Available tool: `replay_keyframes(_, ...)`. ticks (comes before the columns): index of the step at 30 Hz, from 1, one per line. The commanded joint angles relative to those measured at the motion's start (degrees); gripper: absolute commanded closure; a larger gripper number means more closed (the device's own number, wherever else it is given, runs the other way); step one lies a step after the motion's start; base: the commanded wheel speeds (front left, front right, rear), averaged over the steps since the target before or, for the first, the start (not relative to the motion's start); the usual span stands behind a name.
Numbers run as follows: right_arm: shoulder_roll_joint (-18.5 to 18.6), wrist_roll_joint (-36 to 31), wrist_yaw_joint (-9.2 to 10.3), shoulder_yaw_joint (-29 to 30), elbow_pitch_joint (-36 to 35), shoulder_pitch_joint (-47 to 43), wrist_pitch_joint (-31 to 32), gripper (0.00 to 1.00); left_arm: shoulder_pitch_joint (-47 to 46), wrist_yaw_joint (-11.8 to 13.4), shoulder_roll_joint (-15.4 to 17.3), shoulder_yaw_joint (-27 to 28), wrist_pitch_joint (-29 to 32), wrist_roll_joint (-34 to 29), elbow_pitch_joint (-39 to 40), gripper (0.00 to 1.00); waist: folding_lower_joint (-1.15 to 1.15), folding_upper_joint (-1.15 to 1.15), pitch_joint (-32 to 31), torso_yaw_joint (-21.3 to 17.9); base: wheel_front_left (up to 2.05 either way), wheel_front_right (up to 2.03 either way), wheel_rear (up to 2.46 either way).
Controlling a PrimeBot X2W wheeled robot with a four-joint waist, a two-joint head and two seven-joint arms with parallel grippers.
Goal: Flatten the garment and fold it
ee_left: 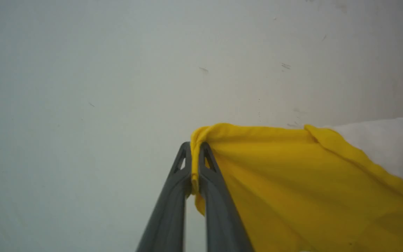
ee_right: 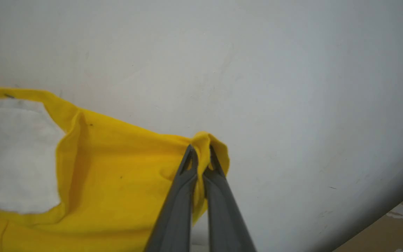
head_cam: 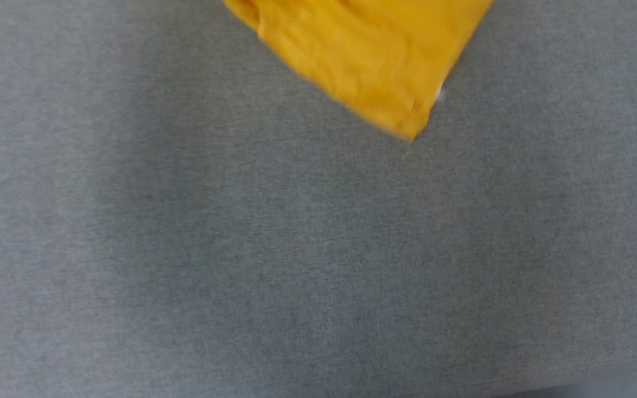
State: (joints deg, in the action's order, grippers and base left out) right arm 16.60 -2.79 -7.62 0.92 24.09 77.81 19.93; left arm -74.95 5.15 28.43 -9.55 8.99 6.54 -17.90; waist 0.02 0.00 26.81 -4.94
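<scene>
The left hand (ee_left: 195,149) and right hand (ee_right: 200,152) each pinch one end of the top edge of the garment (head_cam: 368,50), so the cloth spans between them. Its lower corner hangs over the far part of the tabletop (head_cam: 241,249). You should lower both hands evenly.

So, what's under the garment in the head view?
The grey fabric surface spreads below and around the garment. Whatever lies directly beneath the cloth is covered; whether its corner touches is unclear.
</scene>
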Motion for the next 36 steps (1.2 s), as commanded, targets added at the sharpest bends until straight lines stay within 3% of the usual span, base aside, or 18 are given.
replay_keyframes(1, -0.18, -0.82, 0.13, -0.11, 0.16, 1.55, -1.07, 1.0, -1.9, 0.7, 0.53, 0.26, -1.0, -0.78, -0.38, 1.0, -0.02, 0.0, 3.17, -2.2, 0.0, 0.0, 0.0)
replay_keyframes(9, -3.24, -6.4, 0.13, 1.15, 1.95, 14.15, -12.44, 1.0, -14.29, 3.47, -0.67, 0.95, -10.49, -2.17, -3.09, 1.0, -0.02, 0.0, 5.47, -3.51, 0.0, 0.0, 0.0)
replay_keyframes(15, -5.04, -7.13, 0.13, 0.5, 6.14, 13.82, -17.19, 1.0, -13.25, 2.56, -1.45, -0.21, -13.34, -1.49, -7.25, 1.0, -0.02, 0.0, 5.3, -3.09, 0.0, 0.0, 0.0)
replay_keyframes(22, -5.18, -1.39, 0.13, -4.07, 13.13, 2.54, -19.17, 1.0, -0.17, 0.94, -0.71, -1.89, -12.61, -0.15, -12.42, 1.0, -0.02, 0.0, 2.52, -1.94, 0.0, 0.0, 0.0)
replay_keyframes(27, -3.74, 5.38, 0.13, -7.08, 14.61, -9.45, -18.51, 1.0, 13.84, 0.12, -3.13, -0.23, -9.11, 5.91, -13.65, 1.0, -0.02, 0.0, -2.63, -0.15, 0.0, 0.0, 0.0)
replay_keyframes(36, -0.72, 17.87, 0.13, -6.41, 5.07, -37.28, -11.01, 1.0, 43.47, -2.76, -7.26, 1.56, 1.25, 17.51, -6.16, 1.0, -0.02, 0.0, -13.32, 2.55, 0.0, 0.0, 0.0)
